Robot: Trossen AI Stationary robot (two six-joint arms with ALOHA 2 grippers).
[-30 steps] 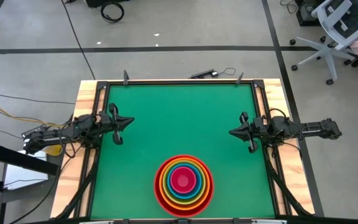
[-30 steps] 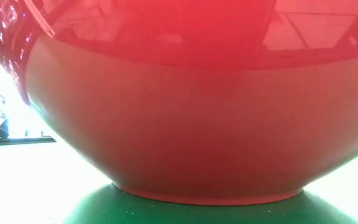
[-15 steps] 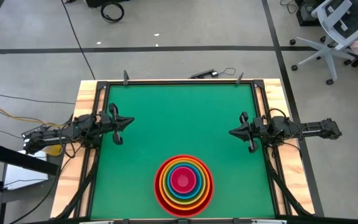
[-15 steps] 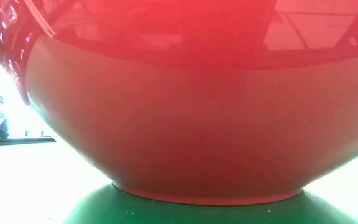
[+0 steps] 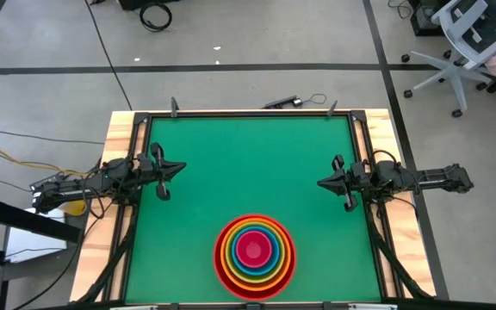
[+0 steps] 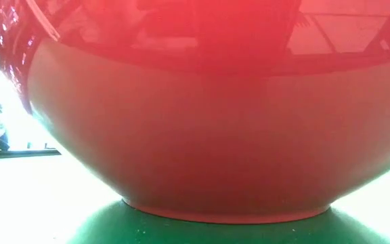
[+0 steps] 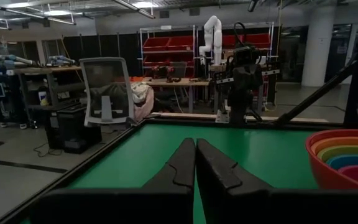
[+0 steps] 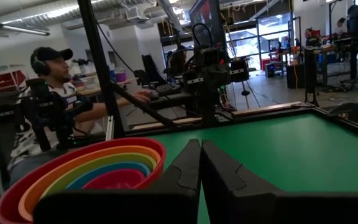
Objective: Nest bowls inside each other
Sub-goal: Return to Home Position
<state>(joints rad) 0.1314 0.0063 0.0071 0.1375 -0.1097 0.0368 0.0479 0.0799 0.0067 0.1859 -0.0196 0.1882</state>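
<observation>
The bowls (image 5: 255, 250) sit nested in one stack on the green mat near the table's near edge: red outermost, then orange, yellow-green, blue, and pink (image 5: 253, 249) in the middle. The red bowl's base (image 6: 225, 213) rests on the mat and its wall fills the low view. The stack also shows in the left wrist view (image 7: 347, 158) and the right wrist view (image 8: 86, 174). My left gripper (image 5: 182, 168) is shut at the table's left side, my right gripper (image 5: 320, 182) is shut at the right side, both far from the bowls and level above the mat.
The green mat (image 5: 248, 164) lies bare between the two arms and toward the far edge. A wooden frame (image 5: 114, 172) borders the table. A person (image 8: 48, 93) sits beyond the table. An office chair (image 5: 468, 43) stands on the floor at far right.
</observation>
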